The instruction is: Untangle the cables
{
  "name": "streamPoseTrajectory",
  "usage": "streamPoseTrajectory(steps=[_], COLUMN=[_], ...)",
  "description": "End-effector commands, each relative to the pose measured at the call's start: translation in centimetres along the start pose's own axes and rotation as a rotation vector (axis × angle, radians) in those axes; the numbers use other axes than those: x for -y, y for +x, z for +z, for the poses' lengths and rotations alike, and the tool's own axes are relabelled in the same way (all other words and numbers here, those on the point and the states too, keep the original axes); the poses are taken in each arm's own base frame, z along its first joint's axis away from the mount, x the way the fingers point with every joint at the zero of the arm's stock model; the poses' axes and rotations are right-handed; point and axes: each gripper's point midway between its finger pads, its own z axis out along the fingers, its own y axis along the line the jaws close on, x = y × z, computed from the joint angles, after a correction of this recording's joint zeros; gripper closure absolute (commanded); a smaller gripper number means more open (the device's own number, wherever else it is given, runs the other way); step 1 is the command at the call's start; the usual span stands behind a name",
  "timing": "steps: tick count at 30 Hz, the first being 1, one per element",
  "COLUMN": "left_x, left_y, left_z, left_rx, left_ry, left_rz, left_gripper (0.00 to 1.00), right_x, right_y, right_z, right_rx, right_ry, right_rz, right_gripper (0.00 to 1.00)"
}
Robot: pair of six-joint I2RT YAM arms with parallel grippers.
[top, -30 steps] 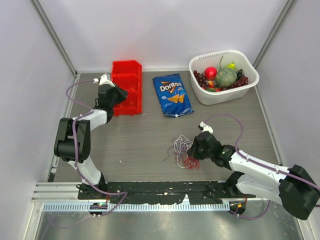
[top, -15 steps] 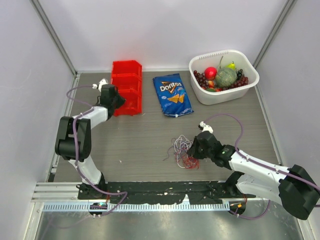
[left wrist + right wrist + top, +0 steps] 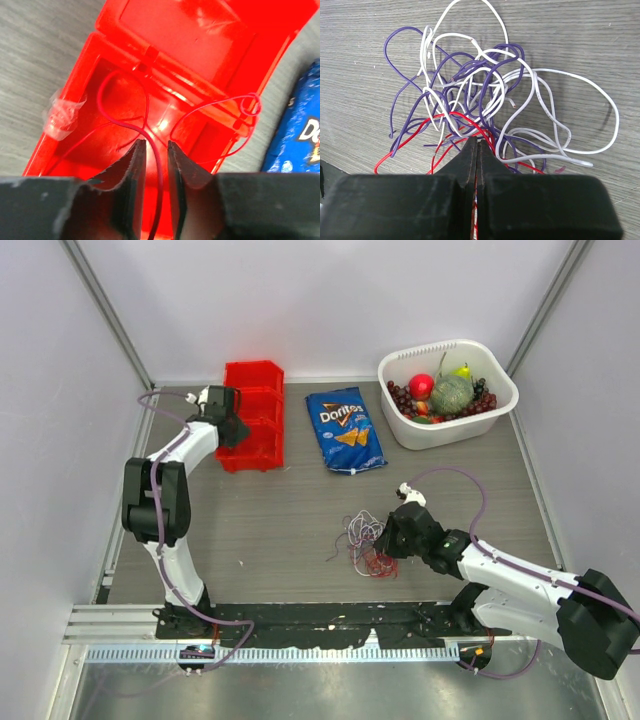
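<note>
The cables lie as a loose tangle of white, purple and red loops on the table in front of my right arm. My right gripper is at the tangle's right edge. In the right wrist view its jaws are shut on a red cable at the near side of the tangle. My left gripper is over the red bin at the back left. Its jaws stand slightly apart, with a red cable running loosely between them into the bin.
A blue Doritos bag lies right of the red bin and shows at the left wrist view's edge. A white basket of fruit stands at the back right. A second red wire loop hangs over the bin's rim.
My left gripper has swung down along the red bin's left side. The right arm and the tangle have not moved.
</note>
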Motion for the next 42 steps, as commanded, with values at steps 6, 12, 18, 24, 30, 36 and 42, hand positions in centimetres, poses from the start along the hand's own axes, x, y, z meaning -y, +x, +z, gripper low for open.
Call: streamPoseTrajectory(steps=[6, 12, 18, 24, 30, 36, 42], left_x=[2.0, 3.2, 5.3, 7.7, 5.5, 3.5, 3.8], left_y=[-1.2, -2.1, -1.1, -0.4, 0.3, -2.4, -2.0], left_z=[-5.0, -8.5, -8.0, -5.6, -4.4, -6.9, -9.6], left_rx=[0.009, 0.052, -0.051, -0.111, -0.104, 0.065, 0.071], left_ry=[0.126, 0.227, 0.308, 0.347, 0.044, -0.057, 0.023], left_rz=[0.042, 0.084, 0.159, 0.208, 0.409, 0.456, 0.409], left_gripper=[0.41, 0.11, 0.13, 0.56, 0.35, 0.22, 0.26], right_x=[-1.7, -1.7, -1.8, -1.9, -1.7, -1.7, -2.1], right_y=[-1.6, -1.5, -1.3, -1.4, -1.5, -1.4, -1.4], right_z=[-0.2, -0.1, 0.2, 0.1, -0.1, -0.1, 0.0], right_rx=[0.044, 0.038, 0.031, 0.035, 0.043, 0.04, 0.028], right_ry=[-0.05, -0.051, -0.059, -0.061, -0.055, -0.058, -0.07], right_rz=[0.014, 0.015, 0.015, 0.016, 0.014, 0.015, 0.016], right_gripper=[0.99, 0.99, 0.99, 0.99, 0.99, 0.99, 0.99])
